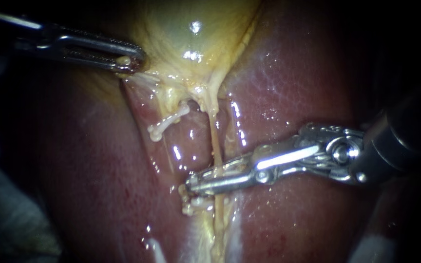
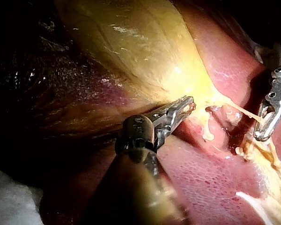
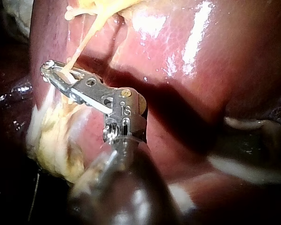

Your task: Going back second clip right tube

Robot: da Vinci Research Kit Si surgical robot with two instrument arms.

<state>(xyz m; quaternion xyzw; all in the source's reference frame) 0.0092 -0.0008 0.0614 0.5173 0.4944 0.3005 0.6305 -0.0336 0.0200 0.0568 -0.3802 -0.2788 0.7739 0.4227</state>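
Note:
The right tube (image 1: 215, 141) is a thin yellow strand running down from the gallbladder (image 1: 191, 39). My right instrument (image 1: 196, 184) reaches in across it, its jaws standing narrowly open with the tube passing through the gap. The right wrist view shows the same: the tube (image 3: 82, 42) enters between the jaws of my right instrument (image 3: 54, 70). A white clip (image 1: 189, 204) sits just below those jaws. Another white clip (image 1: 166, 124) lies on the left tube. My left instrument (image 1: 131, 63) is shut on gallbladder tissue at the neck and holds it up; the left wrist view shows this instrument (image 2: 189, 103) too.
Dark red liver (image 1: 293, 83) lies on both sides of the groove that holds the tubes. Yellow frayed tissue (image 3: 56, 140) lies under my right instrument. White gauze (image 2: 4, 192) shows beside my left shaft.

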